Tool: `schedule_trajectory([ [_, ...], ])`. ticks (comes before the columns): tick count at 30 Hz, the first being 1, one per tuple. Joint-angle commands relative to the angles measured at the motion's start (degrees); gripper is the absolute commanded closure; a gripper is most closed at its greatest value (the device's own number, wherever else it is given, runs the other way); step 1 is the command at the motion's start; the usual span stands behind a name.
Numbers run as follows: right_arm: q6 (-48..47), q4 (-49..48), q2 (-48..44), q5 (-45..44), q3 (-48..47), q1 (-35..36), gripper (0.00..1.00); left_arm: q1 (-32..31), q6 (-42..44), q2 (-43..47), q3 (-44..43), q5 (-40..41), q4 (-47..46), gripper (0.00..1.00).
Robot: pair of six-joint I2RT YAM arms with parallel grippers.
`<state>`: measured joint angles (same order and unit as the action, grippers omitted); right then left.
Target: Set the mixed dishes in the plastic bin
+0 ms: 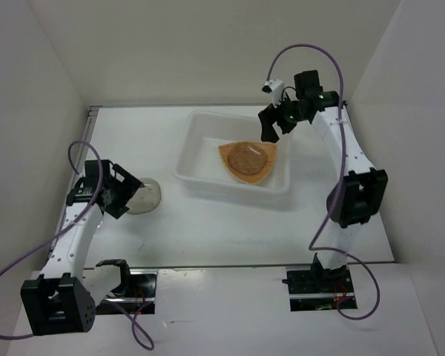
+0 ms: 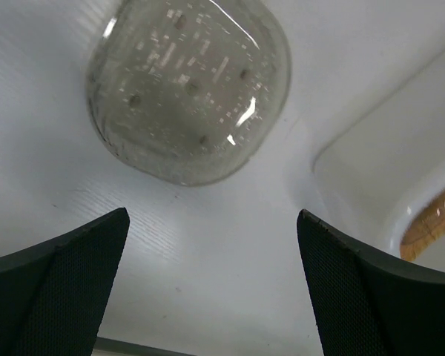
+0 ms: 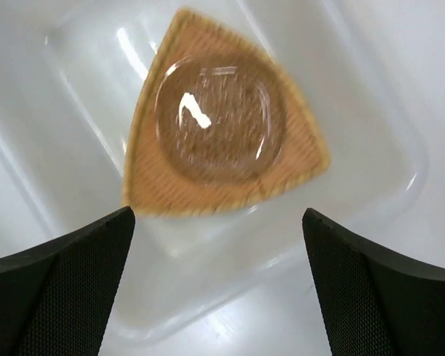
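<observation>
Left gripper (image 1: 124, 190) (image 2: 211, 219) sits low over the table (image 1: 230, 230) on the left, jaws wide, nothing between them. Just past its tips is a small greyish, glassy-looking dish (image 1: 144, 195) (image 2: 189, 85), flat on the table, outside the bin and well left of it. Fingers not touching it.

Bin (image 1: 208, 187) (image 2: 371, 170) (image 3: 371, 111) is mid-table, right of that dish. Orange plate (image 1: 267, 152) (image 2: 434, 222) (image 3: 152, 185) lies flat on the bin floor, toward the right end. A second dish (image 1: 246, 157) (image 3: 219, 122) rests centred on the plate; glassy glint, cup or saucer unclear.

Right gripper (image 1: 267, 126) (image 3: 219, 215) hovers above the bin's far right part, over the plate, jaws wide apart, empty, clear of both plate and second dish.
</observation>
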<state>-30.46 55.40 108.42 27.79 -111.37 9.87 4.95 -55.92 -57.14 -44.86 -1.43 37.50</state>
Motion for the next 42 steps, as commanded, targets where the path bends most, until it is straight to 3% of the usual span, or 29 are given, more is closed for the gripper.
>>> schedule_trajectory([
  [1, 4.08, -8.69, -9.26, -3.41, 17.34, 0.06, 0.02, 3.92, 0.26, -3.75, 0.92, 0.11, -6.82, 0.00],
  [5, 7.77, -13.46, -21.46, -12.04, 34.24, -1.16, 0.02, 3.22, 3.36, -11.56, -6.18, 10.72, -4.98, 0.00],
  [7, 9.36, -15.31, -26.04, -16.97, 37.97, -2.66, 0.02, 3.22, 4.68, -14.21, -7.69, 12.59, -4.36, 0.00],
  [9, 10.67, -15.93, -28.17, -20.13, 41.66, -3.19, 0.02, 3.22, 4.68, -18.51, -8.31, 13.21, -4.88, 0.00],
  [13, 17.00, -24.17, -31.60, -38.55, 47.20, -4.59, 0.02, 3.22, 5.30, -26.24, -9.63, 14.08, -4.37, 0.00],
  [16, 19.46, -28.40, -32.40, -45.61, 52.82, -5.99, 0.02, 3.22, 7.40, -27.31, -11.03, 16.45, -4.36, 0.00],
  [25, 21.49, -27.89, -34.07, -45.72, 53.46, -9.69, 0.02, 3.22, 11.54, -28.37, -9.11, 19.45, -6.11, 0.00],
  [32, 20.79, -24.37, -34.59, -40.89, 45.90, -9.69, 0.02, 3.22, 12.33, -29.87, -5.07, 10.84, -12.18, 0.05],
  [39, 19.04, -25.86, -33.02, -43.07, 40.80, -9.69, 0.02, 3.22, 11.71, -31.10, -3.39, 7.76, -14.90, 0.24],
  [42, 18.51, -27.26, -33.01, -45.53, 40.80, -9.69, 0.02, 3.22, 11.10, -32.33, -2.78, 6.62, -16.04, 0.41],
])
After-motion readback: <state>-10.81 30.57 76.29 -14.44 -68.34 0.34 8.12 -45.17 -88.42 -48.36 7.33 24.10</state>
